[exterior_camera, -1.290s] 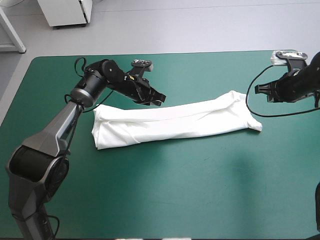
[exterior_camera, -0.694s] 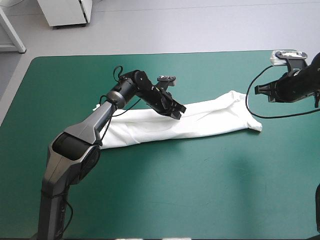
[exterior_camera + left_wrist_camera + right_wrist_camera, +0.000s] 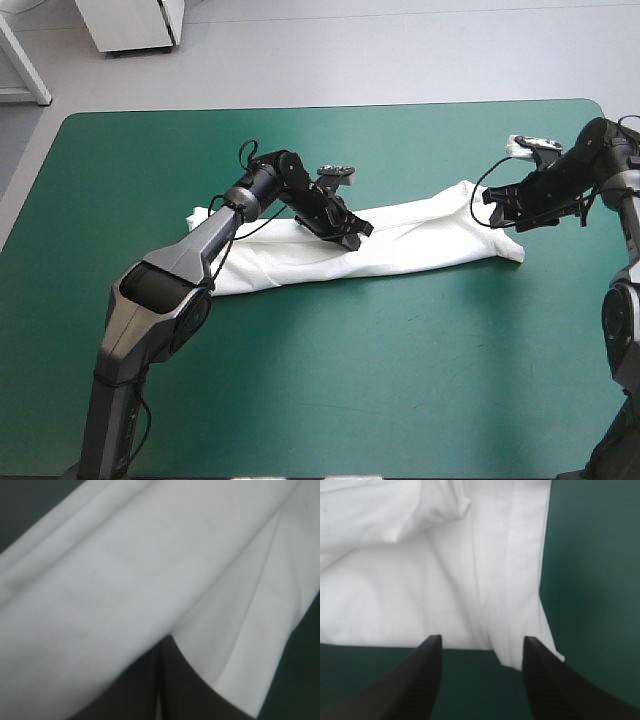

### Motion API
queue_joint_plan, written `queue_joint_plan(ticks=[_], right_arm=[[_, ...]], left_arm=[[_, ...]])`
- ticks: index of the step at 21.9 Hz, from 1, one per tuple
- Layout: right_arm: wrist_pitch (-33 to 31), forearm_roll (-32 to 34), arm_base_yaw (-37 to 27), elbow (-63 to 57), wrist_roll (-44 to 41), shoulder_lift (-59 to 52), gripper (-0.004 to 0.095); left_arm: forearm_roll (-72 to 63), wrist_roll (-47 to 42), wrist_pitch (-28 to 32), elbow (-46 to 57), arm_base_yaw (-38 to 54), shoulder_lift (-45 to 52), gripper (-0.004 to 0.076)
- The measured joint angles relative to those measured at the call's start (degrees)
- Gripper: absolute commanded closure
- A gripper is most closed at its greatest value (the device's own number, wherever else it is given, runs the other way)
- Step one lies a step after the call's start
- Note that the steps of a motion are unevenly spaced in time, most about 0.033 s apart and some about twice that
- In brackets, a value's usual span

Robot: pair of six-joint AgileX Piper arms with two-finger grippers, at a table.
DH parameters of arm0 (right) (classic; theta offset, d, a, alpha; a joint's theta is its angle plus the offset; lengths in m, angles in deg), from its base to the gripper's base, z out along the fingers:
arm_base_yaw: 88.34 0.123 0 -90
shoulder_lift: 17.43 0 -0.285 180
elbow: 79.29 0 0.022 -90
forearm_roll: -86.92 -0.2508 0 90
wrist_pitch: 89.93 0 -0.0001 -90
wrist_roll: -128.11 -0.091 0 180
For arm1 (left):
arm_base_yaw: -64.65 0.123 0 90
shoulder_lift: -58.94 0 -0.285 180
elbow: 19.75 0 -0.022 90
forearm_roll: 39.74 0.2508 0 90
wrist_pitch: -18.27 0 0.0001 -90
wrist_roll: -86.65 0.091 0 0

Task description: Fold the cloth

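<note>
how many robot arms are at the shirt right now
2. The left arm reaches over the middle of the T-shirt, jaws shut; the right arm is at its right end, jaws open.

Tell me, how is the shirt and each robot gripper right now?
T-shirt: folded into a long band, lying flat on the table.
Left gripper: shut, over the T-shirt's middle.
Right gripper: open, at the T-shirt's right end, not holding it.

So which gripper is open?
The right gripper, at the end of the T-shirt: its fingers stand apart. The left gripper is shut over the middle.
</note>
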Motion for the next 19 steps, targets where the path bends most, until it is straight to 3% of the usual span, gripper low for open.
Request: queue_joint_plan(ticks=[10,19], right_arm=[[0.8,-9.2,-3.9,8.0,3.3,12.9,0.0234],[0.7,-12.4,-3.8,8.5,3.7,14.8,0.0238]], left_arm=[[0.8,0.0,-0.1,0.0,-0.1,0.0,0.0733],[2.0,-0.7,0.1,-0.1,-0.3,0.0,0.0733]])
